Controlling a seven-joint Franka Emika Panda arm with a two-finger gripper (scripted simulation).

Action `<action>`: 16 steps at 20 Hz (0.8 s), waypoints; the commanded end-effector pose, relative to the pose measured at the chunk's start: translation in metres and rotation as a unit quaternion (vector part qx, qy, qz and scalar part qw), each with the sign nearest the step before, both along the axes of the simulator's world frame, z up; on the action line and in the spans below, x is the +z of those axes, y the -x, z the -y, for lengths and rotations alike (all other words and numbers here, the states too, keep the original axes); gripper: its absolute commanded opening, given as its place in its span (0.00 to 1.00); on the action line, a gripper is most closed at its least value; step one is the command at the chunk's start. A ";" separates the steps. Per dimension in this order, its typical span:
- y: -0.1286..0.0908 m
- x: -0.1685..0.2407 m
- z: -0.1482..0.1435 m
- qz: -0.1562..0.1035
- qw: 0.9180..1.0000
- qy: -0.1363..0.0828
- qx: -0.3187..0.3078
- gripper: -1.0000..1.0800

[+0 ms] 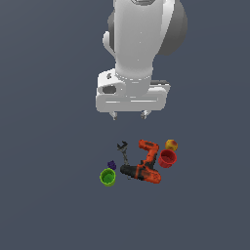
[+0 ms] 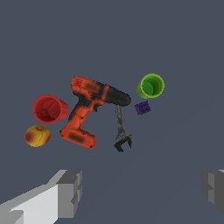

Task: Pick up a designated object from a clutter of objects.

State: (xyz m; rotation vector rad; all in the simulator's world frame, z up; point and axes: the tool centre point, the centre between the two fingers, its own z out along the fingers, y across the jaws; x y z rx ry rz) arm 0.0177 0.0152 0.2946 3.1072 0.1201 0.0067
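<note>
Red and plain, the cup [image 1: 167, 158] that has to be lifted stands upright at the exterior view's right edge of the clutter, its open mouth showing a tapered wall and a wider rim. It sits just beside the power drill [image 1: 145, 167] on one side and close to the yellow-red ball [image 1: 171, 144] on the other. The gripper [image 1: 129, 115] hangs well above the group, off to the left of the cup, jaws spread wide and holding nothing; in the wrist view both fingers [image 2: 70, 192] frame open floor.

To do this step well, I judge the arm should shift over the cup and descend with one finger inside the rim and one outside, on the side away from the drill, since the gaps to the drill and ball look tight.

The drill is blocky, orange and black; the green cup [image 1: 108, 177] mirrors the red one's shape; a thin dark wrench [image 1: 123, 152] and small purple piece [image 1: 112, 165] lie between them.
</note>
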 end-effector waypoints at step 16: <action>-0.043 -0.143 -0.131 -0.004 0.989 -0.004 0.146 0.96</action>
